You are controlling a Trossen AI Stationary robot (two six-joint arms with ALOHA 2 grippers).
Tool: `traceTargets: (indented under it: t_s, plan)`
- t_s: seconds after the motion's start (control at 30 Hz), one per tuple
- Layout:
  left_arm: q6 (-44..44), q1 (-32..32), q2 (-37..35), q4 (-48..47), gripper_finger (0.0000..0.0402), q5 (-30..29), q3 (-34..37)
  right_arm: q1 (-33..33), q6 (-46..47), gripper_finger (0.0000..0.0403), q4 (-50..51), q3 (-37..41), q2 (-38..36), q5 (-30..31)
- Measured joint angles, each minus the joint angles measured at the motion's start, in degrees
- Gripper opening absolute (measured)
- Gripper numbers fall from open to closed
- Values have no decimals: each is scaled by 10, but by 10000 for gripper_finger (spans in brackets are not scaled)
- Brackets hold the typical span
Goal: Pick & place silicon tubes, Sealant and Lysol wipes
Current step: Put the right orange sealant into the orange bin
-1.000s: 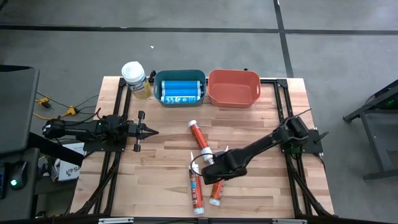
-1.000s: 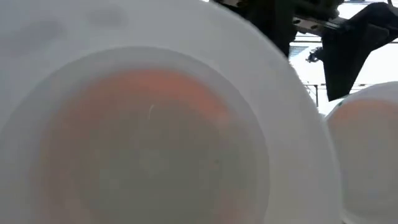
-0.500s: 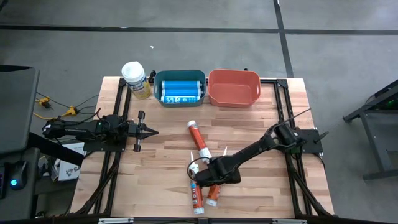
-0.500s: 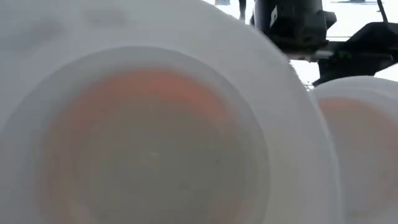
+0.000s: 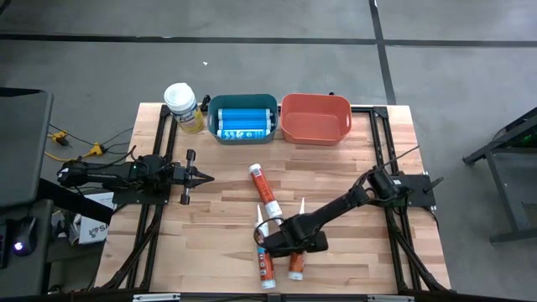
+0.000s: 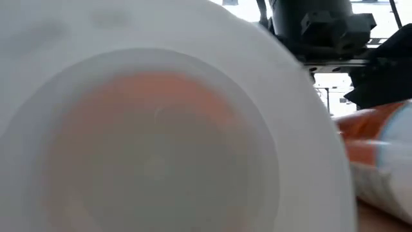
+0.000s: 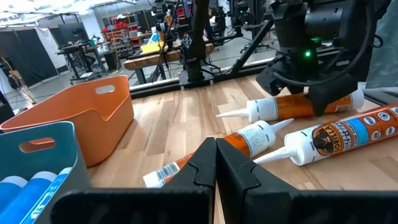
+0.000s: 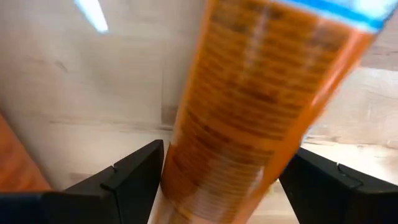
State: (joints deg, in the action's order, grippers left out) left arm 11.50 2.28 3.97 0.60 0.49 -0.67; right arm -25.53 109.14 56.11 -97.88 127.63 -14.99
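A: We begin with the largest element, the wooden table (image 5: 352,168). At its far edge stand the orange bin (image 5: 315,118), the teal bin (image 5: 242,118) loaded with blue tubes, and, at the far left corner, the Lysol wipes (image 5: 182,106), upright and untouched. Which arm do we read as working?

B: The right one. We see it reach across the table to the near middle, where three orange tubes lie. The right gripper (image 5: 289,241) is low over the near-right tube (image 5: 296,252); the near-left tube (image 5: 263,256) lies just beside it, and the third tube (image 5: 264,191) lies farther back.

A: And the fingers?

B: In the right wrist view we see the right fingers (image 8: 134,174) spread wide, one on each side of the tube, which runs lengthwise between them. We judge them apart from it and not yet closed.

A: So the relation the next move turns on?

B: The tube's long axis runs near-to-far with its nozzle toward the bins, and the spread fingers straddle it crosswise. We judge that closing would take it across its width. The right arm is clearly the nearer.

A: The left arm?

B: It waits at the left side of the table, with the left gripper (image 5: 201,177) pressed shut on nothing, well apart from the tubes.
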Motion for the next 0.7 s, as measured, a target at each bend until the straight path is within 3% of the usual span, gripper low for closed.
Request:
traceTargets:
  t_s: [0.17, 0.37, 0.7]
  plan:
    - [0, 0, 0, 0, 0, 0, 0, -3, -15, 295, 10, 3, 0, 2]
    - [0, 0, 0, 0, 0, 0, 0, -8, -19, 290, 24, 3, 0, 46]
    - [0, 0, 0, 0, 0, 0, 0, -18, 0, 221, 50, 3, 0, 75]
